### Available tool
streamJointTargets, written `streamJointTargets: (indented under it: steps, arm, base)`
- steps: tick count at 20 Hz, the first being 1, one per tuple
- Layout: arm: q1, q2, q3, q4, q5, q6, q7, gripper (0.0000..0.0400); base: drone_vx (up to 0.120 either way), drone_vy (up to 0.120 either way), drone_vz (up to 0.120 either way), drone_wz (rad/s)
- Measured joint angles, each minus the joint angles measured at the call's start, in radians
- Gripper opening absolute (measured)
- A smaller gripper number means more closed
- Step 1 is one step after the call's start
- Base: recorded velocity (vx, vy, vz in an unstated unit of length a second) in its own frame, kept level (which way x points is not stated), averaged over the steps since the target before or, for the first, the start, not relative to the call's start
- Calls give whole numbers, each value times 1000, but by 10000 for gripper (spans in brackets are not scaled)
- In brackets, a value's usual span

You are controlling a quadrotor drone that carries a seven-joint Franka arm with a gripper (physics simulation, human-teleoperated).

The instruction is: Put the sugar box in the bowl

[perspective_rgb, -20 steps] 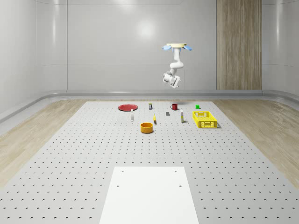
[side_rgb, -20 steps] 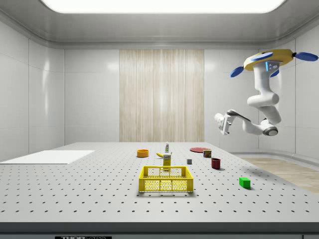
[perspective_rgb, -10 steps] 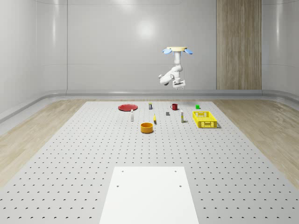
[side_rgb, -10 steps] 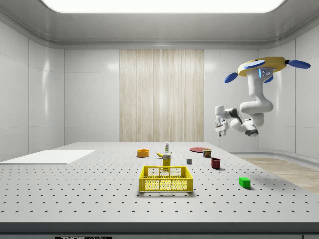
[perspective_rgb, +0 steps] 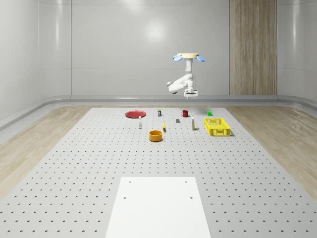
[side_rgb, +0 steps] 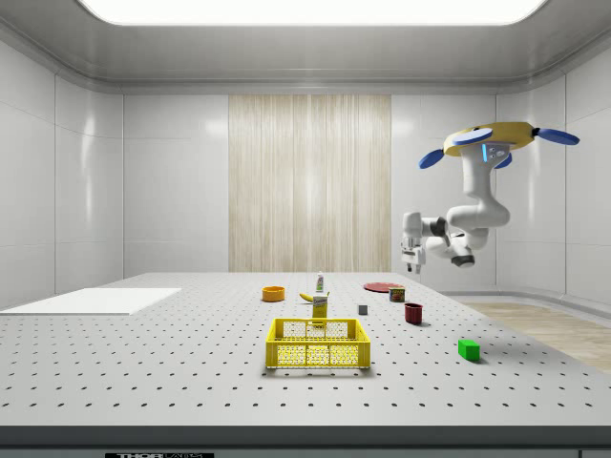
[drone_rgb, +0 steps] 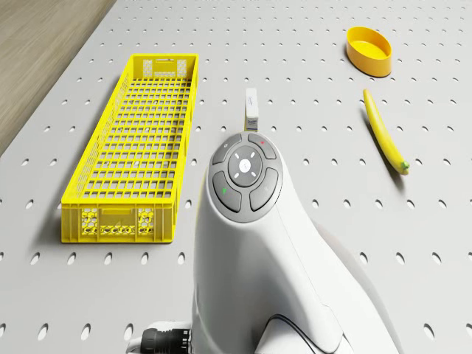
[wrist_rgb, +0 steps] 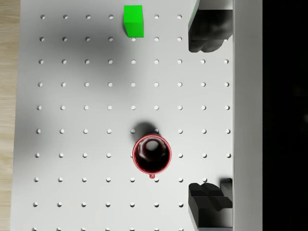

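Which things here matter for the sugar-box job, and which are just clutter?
Job: sugar box, bowl, hovering drone, its open gripper above the mug.
Clutter: mug, crate, banana, green cube, plate, can, bottle, grey cube.

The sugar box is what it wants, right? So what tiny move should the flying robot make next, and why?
Probably drift toward the sugar box, which stands by the yellow crate. The drone hovers high above the table, and the open gripper hangs over the red mug, empty and short of the box. The bowl waits farther on.
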Motion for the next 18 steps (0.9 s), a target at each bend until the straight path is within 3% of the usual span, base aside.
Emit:
streamJointTargets:
  steps: [10, 18]
  arm:
    - [-39, -57, 27, 3, 21, 36, 31, 400]
    - [-56, -99, 42, 5, 42, 71, 47, 400]
  base:
    - [120, 0, -108, 0]
    - [120, -40, -5, 0]
